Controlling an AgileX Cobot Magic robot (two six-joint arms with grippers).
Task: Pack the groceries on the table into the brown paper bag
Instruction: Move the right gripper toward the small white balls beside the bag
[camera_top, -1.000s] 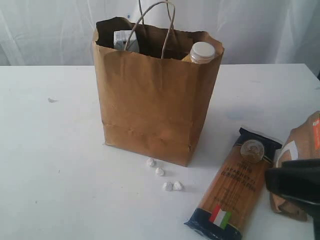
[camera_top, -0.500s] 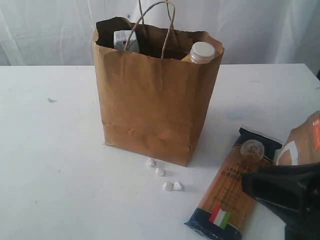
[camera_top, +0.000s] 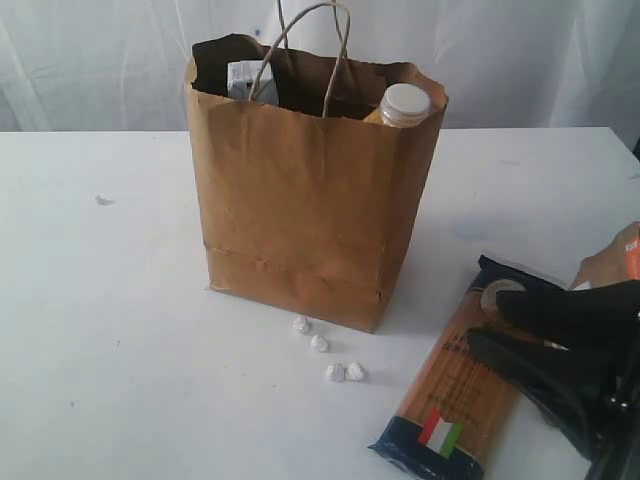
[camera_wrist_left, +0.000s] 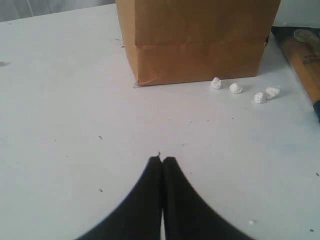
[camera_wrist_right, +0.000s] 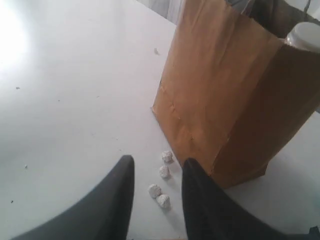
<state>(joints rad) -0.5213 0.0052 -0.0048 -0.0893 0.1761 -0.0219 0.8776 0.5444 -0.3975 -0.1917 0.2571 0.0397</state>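
The brown paper bag (camera_top: 310, 200) stands upright mid-table, with a small white-blue carton (camera_top: 250, 80) and a white-capped yellow grain bottle (camera_top: 404, 104) poking out of its open top. To its right the dark-blue spaghetti pack (camera_top: 455, 385) lies flat on the table (camera_top: 100, 330). The brown pouch (camera_top: 612, 265) lies beyond it, mostly behind my right arm. My right gripper (camera_top: 492, 322) hovers open over the pack's far end, nothing between its fingers (camera_wrist_right: 125, 170). My left gripper (camera_wrist_left: 162, 159) is shut and empty, low over bare tabletop in front of the bag (camera_wrist_left: 200, 40).
Several tiny white pebble-like bits (camera_top: 320, 343) lie near the bag's front corner, between the bag and the spaghetti pack. White curtains hang behind the table. The bag's twisted handles (camera_top: 335, 40) stand up above its rim.
My right gripper has come in from the right edge, moving left over the spaghetti pack and now covering most of the pouch. Bag and groceries have not moved.
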